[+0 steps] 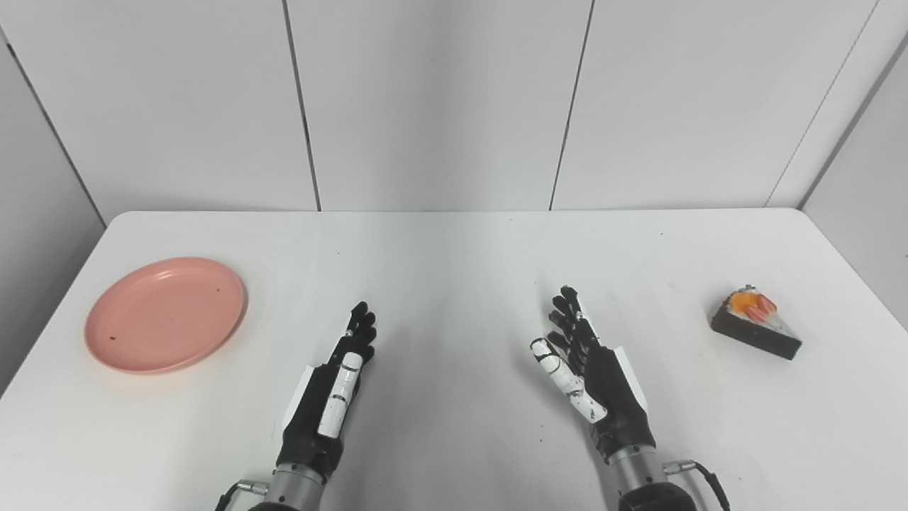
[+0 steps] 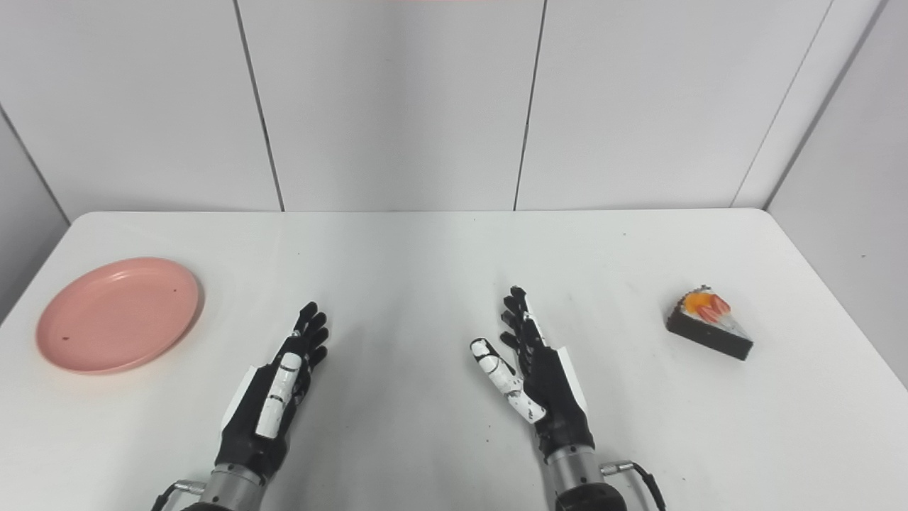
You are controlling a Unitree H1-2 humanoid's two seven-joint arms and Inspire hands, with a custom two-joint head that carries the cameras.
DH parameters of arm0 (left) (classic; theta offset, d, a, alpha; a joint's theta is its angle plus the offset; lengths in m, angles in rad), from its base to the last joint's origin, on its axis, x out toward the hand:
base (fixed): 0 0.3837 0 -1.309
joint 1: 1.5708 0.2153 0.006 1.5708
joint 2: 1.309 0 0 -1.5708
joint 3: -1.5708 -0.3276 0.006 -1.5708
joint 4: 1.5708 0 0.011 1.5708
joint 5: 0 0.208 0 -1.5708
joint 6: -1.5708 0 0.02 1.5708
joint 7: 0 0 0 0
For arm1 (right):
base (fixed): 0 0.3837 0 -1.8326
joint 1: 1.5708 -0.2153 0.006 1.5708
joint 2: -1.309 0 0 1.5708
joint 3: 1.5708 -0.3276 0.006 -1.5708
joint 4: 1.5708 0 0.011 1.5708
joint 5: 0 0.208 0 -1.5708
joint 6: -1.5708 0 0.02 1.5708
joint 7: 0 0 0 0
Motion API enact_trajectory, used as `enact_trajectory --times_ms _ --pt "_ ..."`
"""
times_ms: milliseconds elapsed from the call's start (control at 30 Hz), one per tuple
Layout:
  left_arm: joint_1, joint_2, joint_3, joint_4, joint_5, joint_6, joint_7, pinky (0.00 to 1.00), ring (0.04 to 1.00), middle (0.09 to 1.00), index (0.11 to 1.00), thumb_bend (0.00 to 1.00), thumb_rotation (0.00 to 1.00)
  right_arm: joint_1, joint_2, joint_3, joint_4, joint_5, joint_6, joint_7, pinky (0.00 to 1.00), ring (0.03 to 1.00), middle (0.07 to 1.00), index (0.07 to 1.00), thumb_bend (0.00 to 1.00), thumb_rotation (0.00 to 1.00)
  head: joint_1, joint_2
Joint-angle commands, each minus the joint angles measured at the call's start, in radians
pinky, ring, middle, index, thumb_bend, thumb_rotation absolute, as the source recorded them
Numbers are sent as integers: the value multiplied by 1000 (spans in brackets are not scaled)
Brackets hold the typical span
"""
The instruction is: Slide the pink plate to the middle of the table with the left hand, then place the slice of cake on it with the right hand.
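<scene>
Both hands low over the table (image 1: 454,248), palms facing each other, holding nothing. Left hand (image 1: 333,390): fingers extended, held close together, thumb lying along the palm. Right hand (image 1: 585,369): fingers extended and slightly fanned, thumb angled out toward the left hand. Pink plate (image 1: 167,314) sits flat well out to the left of the left hand, slightly ahead of it, untouched. Slice of cake (image 1: 757,321) well to the right of the right hand, roughly level with its fingertips, fruit on top.
</scene>
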Motion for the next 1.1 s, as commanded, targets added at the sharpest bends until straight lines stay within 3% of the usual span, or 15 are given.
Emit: enact_trajectory --times_ms 0,200,333,500,600,733,833,1067 --pt "-8 -2 1 -7 -3 -29 3 1000 1000 1000 1000 543 1000 -18 3 -2 -16 10 -42 2 918 946 962 984 447 670 27 -7" --pt "-22 -20 18 -14 -13 -22 22 1000 1000 1000 1000 512 1000 -10 -21 -14 -31 75 -10 41 989 978 989 1000 494 653 123 -28" --pt "-68 -37 60 -25 -27 -17 52 1000 1000 1000 1000 544 1000 -7 -30 -21 -12 78 -44 43 989 966 986 1000 473 661 174 -41" --pt "-128 -37 113 -31 -32 25 89 982 979 991 990 564 1000 -11 -33 -28 -6 109 -36 53 1000 976 989 1000 481 662 229 -59" --pt "-170 -37 157 -16 -35 -1 128 916 924 931 932 598 989 -8 -34 -29 -16 110 -29 55 1000 984 996 1000 482 678 240 -63" --pt "-219 19 184 -30 -34 8 112 954 934 931 936 630 999 -7 -33 -26 -23 89 -31 45 997 976 983 1000 468 674 251 -71" --pt "-252 48 205 -21 -26 -20 126 940 916 915 923 626 1000 -3 -32 -28 -24 78 -41 39 981 969 977 1000 446 664 260 -76" --pt "-322 125 288 -33 -58 22 145 966 896 894 900 694 1000 -1 -32 -31 -15 78 -49 36 994 967 972 1000 417 630 274 -88"
